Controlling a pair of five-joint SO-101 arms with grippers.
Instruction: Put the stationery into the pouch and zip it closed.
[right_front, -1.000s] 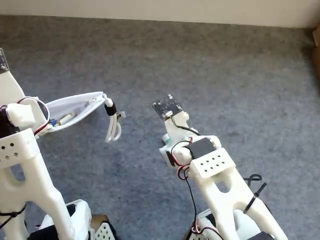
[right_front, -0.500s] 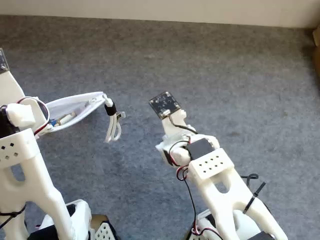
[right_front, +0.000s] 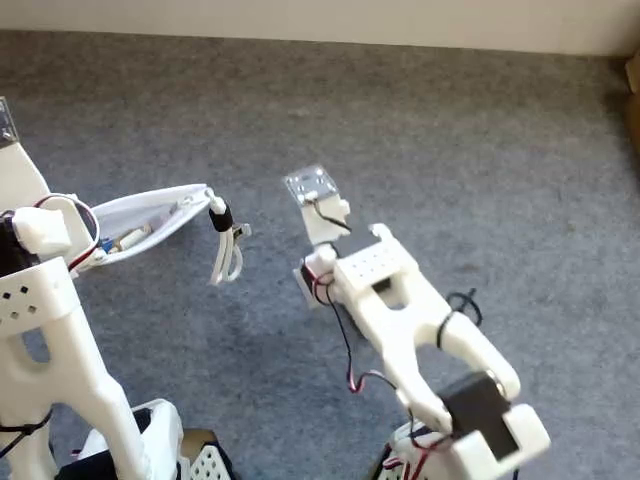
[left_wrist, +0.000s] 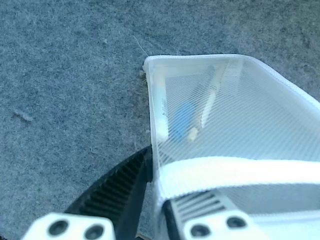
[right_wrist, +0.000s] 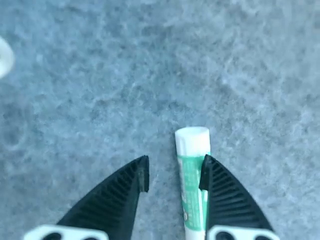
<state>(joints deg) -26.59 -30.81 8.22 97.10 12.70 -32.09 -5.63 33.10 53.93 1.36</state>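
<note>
Left gripper clamped on pouch; I centre my open, empty right gripper around the tube at lower centre, then squeeze.

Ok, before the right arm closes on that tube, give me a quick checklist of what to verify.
1. Is the right hand open: ok, its fingers are apart.
2. Is the green and white tube between them: ok, it lies on the carpet.
3. Is the tube centred: not ok, it sits against one finger.
4. Is the left hand gripping the mesh pouch: ok.
5. Is the pouch mouth open: ok, it gapes in the high view.
6. Is the wrist strap clear of the mouth: ok, it hangs from the pouch's end.
</note>
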